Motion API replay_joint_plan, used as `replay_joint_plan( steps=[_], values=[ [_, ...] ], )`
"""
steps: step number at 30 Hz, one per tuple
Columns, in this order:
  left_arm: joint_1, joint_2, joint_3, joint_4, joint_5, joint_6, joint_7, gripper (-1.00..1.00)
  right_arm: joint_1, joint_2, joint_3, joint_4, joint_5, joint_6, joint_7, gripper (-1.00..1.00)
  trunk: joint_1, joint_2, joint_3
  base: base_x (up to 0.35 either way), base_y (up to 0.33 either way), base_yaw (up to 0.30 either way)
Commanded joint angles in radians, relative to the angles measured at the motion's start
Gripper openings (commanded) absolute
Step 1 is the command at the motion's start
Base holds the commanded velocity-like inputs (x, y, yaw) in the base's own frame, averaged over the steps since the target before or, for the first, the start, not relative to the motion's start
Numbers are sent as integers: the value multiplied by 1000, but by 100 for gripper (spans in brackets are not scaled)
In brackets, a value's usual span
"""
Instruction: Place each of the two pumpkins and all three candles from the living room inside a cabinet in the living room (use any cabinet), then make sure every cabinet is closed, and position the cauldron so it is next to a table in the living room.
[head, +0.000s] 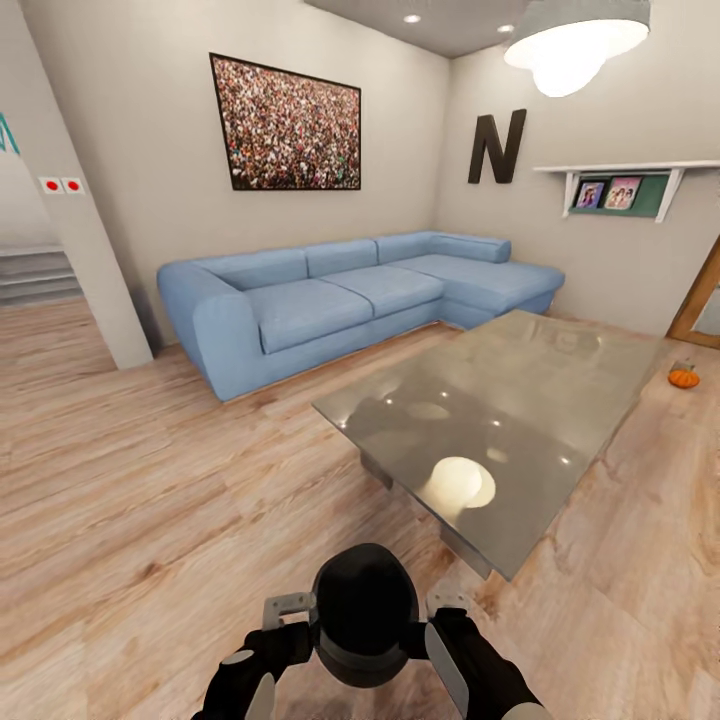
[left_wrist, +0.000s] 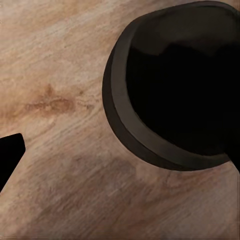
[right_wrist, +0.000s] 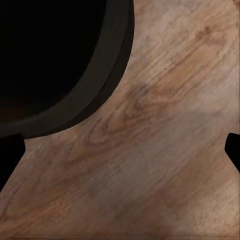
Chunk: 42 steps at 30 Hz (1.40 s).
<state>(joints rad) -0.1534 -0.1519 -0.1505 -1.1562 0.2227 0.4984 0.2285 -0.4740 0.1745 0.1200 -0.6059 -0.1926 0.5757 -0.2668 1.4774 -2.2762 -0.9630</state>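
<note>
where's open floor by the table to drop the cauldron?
Bare wood floor lies between the table and the sofa, and wide open at the table's near-left corner. The cauldron sits between both arms there. Far right, a pumpkin occupies the floor.

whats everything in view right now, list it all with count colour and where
cauldron: one, black, between the two tools over the wood floor, near the table's front corner
table: one, grey glossy top, right of centre, in front of the sofa
pumpkin: one, orange, on the floor at the right edge, beyond the table
sofa: one, blue, L-shaped, along the back wall
picture: one, dark frame, speckled crowd image, on the wall above the sofa
letter N: one, black, on the right wall
shelf: one, white and green, holding two photos, right wall
ceiling lamp: one, lit white, top right
left tool: one, black with grey pads, at the cauldron's left side
right tool: one, black with grey pads, at the cauldron's right side
</note>
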Motion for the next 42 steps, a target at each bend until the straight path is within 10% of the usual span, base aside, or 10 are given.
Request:
replay_joint_plan(
  steps=[1, 42],
  values=[
    [0, 0, 0, 0, 0, 1, 0, 100, 0, 0, 0, 0, 0, 0, 2, 100, -4, 7, 3, -86, 25, 0],
    [0, 3, 2, -3, -1, 6, 0, 100, 0, 0, 0, -1, -1, 7, 21, 100, -161, 294, 132, -126, 33, 0]
  ],
)
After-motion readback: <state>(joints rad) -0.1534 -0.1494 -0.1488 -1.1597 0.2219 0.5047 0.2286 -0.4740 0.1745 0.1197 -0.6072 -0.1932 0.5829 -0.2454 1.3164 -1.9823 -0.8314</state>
